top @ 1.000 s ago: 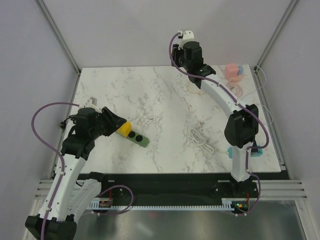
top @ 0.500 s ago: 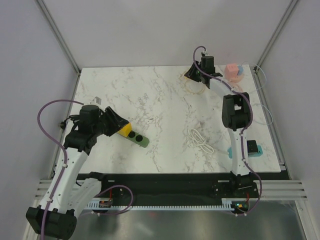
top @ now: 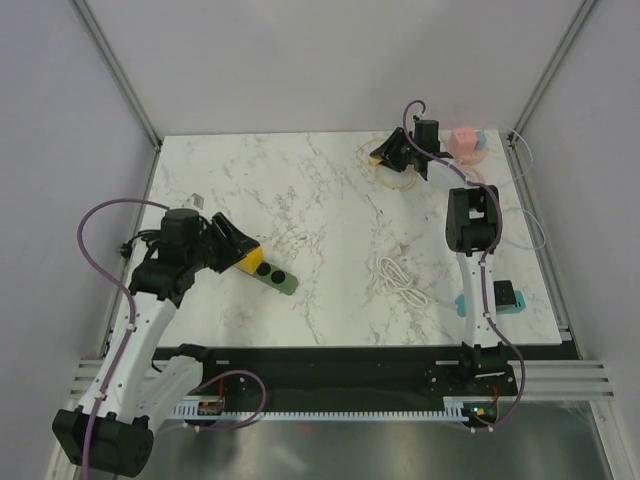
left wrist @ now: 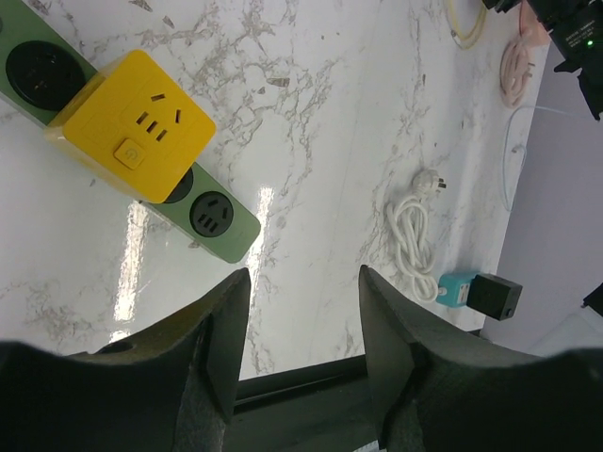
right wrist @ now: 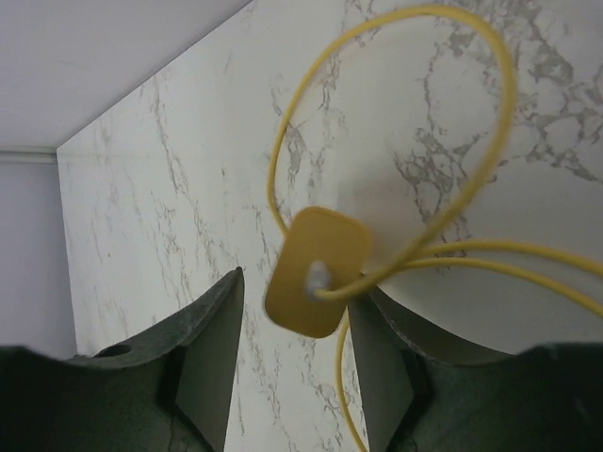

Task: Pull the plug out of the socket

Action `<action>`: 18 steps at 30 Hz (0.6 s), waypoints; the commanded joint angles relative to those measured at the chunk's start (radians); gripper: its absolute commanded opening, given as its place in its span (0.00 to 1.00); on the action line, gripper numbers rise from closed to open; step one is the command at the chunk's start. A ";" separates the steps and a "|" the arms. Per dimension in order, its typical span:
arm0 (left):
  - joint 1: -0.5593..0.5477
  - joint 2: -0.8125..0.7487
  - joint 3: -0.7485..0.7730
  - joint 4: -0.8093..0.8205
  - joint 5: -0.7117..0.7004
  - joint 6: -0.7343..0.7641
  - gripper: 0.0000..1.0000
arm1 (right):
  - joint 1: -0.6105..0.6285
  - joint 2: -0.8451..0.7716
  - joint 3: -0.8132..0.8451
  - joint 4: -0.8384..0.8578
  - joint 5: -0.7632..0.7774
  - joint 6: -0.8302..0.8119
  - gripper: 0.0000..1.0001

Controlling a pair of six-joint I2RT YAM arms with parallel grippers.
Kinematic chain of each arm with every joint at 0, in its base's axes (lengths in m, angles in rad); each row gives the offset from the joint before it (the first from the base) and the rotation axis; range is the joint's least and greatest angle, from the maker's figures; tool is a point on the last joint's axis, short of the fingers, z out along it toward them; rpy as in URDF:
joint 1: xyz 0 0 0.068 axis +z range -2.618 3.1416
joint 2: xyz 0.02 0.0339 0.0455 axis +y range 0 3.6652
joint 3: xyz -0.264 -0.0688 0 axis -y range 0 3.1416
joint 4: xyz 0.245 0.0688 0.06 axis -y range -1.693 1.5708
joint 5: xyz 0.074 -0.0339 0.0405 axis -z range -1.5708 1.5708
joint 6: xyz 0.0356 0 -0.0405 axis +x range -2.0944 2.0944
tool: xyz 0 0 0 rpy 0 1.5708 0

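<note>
- 2 jaws of the right gripper [right wrist: 301, 311] stand narrowly parted on either side of the yellow plug [right wrist: 316, 271], with a gap showing on 1 side. Whether the plug is gripped cannot be told.
- The plug's yellow cable [right wrist: 513, 94] is seen looped over the marble table [top: 300, 190] toward its far right, well apart from the socket.
- The left gripper [left wrist: 303, 282] is held with its jaws wide and nothing between them, near the green power strip [left wrist: 221, 226], on which a yellow cube adapter [left wrist: 132, 127] is seated.
- The plug is judged to be already off the socket, and the step in hand is taken to be its setting-down.
- For the next move, a wider opening and a straight lift are called for, so that the cable loop is not snagged.
- No brand or readable writing is found. Only pin slots and 1 small button mark are made out on the cube.
</note>
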 commanded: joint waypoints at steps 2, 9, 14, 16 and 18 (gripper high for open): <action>0.004 -0.053 0.002 0.029 0.042 -0.040 0.58 | 0.003 -0.040 0.012 0.027 -0.068 0.000 0.59; 0.004 -0.138 -0.047 0.030 0.087 -0.098 0.59 | -0.014 -0.116 0.001 -0.130 0.001 -0.119 0.82; 0.004 -0.136 -0.043 0.021 0.136 -0.078 0.60 | -0.029 -0.227 -0.074 -0.174 0.032 -0.150 0.85; 0.004 -0.125 -0.020 0.001 0.133 -0.066 0.60 | -0.031 -0.257 -0.123 -0.191 0.012 -0.147 0.86; 0.004 -0.115 0.000 -0.013 0.104 -0.061 0.60 | -0.031 -0.310 -0.180 -0.213 0.008 -0.161 0.88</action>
